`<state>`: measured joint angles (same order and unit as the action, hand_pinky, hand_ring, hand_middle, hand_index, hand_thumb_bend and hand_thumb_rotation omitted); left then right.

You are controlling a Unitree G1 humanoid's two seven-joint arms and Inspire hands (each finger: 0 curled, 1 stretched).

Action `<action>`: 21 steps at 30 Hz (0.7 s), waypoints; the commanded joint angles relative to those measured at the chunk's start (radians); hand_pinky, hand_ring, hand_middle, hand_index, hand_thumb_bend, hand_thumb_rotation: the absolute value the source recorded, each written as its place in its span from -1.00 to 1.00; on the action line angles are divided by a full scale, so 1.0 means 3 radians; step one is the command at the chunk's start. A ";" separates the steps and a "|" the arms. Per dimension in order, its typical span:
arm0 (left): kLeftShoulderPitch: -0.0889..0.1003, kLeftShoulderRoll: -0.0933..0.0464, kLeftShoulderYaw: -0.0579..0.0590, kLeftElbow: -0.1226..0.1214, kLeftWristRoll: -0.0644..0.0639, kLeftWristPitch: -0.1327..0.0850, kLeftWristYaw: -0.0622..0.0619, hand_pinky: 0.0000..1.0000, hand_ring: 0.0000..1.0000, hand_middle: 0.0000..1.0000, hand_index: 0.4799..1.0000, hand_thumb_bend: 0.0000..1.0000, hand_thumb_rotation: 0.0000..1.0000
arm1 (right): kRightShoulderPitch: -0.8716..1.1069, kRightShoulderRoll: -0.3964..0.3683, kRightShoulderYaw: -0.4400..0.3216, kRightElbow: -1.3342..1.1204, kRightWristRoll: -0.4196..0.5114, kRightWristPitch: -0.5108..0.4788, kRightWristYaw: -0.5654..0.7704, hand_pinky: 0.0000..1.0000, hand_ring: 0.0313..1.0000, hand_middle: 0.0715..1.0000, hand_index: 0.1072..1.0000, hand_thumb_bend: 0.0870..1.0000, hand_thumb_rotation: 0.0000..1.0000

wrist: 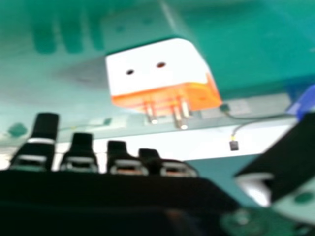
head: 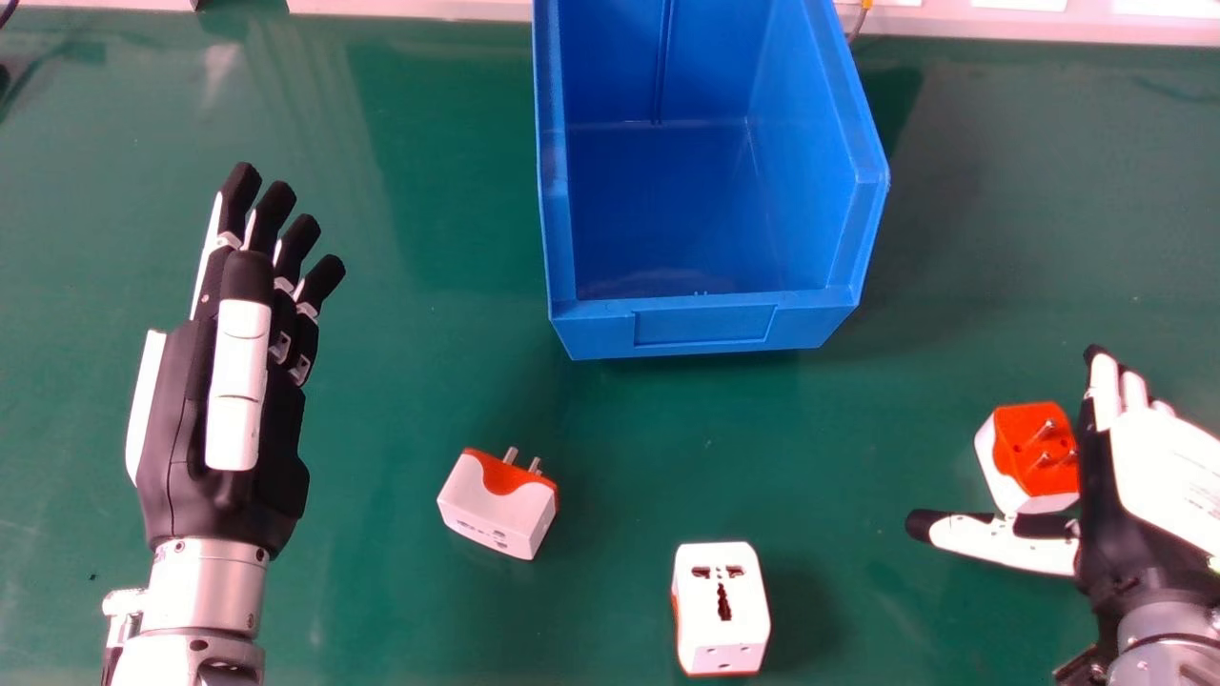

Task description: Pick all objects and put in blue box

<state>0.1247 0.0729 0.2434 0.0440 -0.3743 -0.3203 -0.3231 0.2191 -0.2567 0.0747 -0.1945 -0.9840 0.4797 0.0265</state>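
Your right robot hand (head: 1158, 476) is wide open, cut off by the head view's right edge, and hides part of a white-and-orange plastic plug adapter (head: 1034, 457); you can't tell if they touch. Blue plastic box (head: 705, 324): far end cut off. Second adapter (head: 498, 505) and third adapter (head: 721, 605) lie nearer you on the green worktop (head: 381, 591). Left robot hand (head: 233, 381): wide, left of the box.

Black and white left hand (head: 276, 457), rounded black fingertips (head: 274, 198), segmented white thumb cover (head: 236, 381), silver left forearm (head: 205, 591) with dark screws, black and white right hand (head: 1106, 534), small markings on its back
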 commanded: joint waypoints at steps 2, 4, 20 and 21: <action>-0.0010 0.0016 0.0021 -0.0076 -0.0014 -0.0022 0.0007 0.85 0.93 0.95 0.88 0.66 0.54 | -0.0056 -0.0085 -0.0016 -0.0041 0.0029 0.0002 -0.0025 0.69 0.94 1.00 1.00 0.87 0.06; -0.0007 0.0022 0.0026 -0.0069 -0.0037 -0.0035 -0.0025 0.84 0.92 0.95 0.87 0.67 0.54 | -0.0076 -0.0086 -0.0026 -0.0044 0.0073 -0.0004 -0.0022 0.69 0.94 1.00 1.00 0.87 0.00; 0.0050 0.0059 0.0020 -0.0194 -0.0103 0.0073 -0.0058 0.82 0.91 0.94 0.85 0.65 0.52 | -0.0359 -0.0225 0.0064 0.0168 0.0191 0.0166 0.0206 0.64 0.94 1.00 0.99 0.85 -0.32; 0.0052 0.0059 0.0020 -0.0200 -0.0104 0.0077 -0.0058 0.82 0.91 0.94 0.85 0.65 0.52 | -0.0381 -0.0242 0.0071 0.0190 0.0202 0.0183 0.0237 0.64 0.94 1.00 0.99 0.85 -0.32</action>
<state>0.1381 0.0860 0.2508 0.0144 -0.3943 -0.2934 -0.3289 0.1283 -0.3022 0.0982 -0.1365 -0.9160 0.5214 0.0917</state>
